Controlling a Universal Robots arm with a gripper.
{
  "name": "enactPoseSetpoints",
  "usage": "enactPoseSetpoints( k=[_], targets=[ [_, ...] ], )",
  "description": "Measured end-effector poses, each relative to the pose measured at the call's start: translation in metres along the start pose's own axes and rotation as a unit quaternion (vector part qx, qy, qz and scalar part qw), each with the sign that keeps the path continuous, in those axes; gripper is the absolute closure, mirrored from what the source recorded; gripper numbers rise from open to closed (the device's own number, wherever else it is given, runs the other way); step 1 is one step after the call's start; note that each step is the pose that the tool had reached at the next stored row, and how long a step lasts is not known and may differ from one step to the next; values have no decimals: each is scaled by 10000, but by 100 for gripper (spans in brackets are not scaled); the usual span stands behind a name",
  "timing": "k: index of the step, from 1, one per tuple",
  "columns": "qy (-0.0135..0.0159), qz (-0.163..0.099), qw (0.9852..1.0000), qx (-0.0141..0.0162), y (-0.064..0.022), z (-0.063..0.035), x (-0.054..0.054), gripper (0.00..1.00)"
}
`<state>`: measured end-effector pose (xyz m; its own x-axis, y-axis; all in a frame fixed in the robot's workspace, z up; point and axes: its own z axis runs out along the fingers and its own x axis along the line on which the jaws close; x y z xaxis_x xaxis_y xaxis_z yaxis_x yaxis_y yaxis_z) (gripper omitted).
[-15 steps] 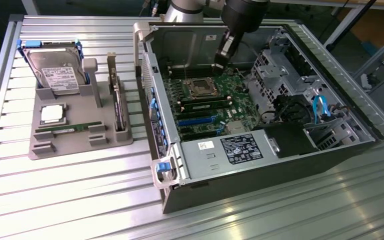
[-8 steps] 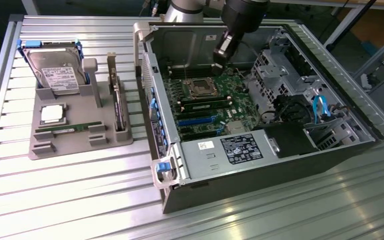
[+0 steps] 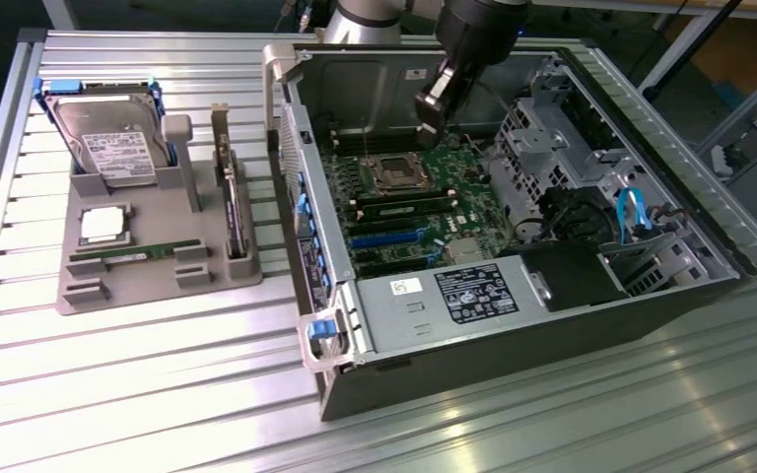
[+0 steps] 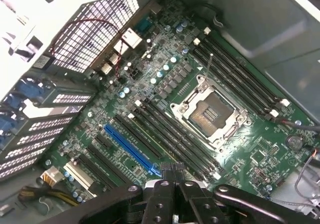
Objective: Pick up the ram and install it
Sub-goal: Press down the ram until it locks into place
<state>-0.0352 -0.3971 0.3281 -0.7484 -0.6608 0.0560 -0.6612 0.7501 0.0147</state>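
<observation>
The ram (image 3: 135, 253), a thin green stick, lies flat in a slot at the front of the grey holder tray (image 3: 115, 291), to the exterior view's left of the computer case. My gripper (image 3: 433, 108) hangs inside the open case (image 3: 511, 325), far from the ram, above the motherboard (image 3: 418, 212) near the CPU socket (image 3: 393, 175). In the wrist view my gripper (image 4: 172, 170) is shut, its dark fingertips pressed together with nothing between them, over the long black memory slots (image 4: 165, 136) beside the CPU socket (image 4: 210, 115).
On the tray also stand a silver hard drive (image 3: 115, 138), a CPU chip (image 3: 103, 225) and an upright expansion card (image 3: 232, 197). The case walls, drive cage (image 3: 536, 148) and power supply (image 3: 471, 291) hem in the motherboard. A blue slot (image 4: 131, 150) lies beside the memory slots.
</observation>
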Motion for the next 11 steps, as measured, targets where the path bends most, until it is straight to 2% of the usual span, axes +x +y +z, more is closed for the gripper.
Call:
enactPoseSetpoints(
  k=[6,11],
  targets=[
    [-5,313,9995,-17,0,1,0,90],
    [-10,682,9977,-38,0,1,0,90]
  ],
)
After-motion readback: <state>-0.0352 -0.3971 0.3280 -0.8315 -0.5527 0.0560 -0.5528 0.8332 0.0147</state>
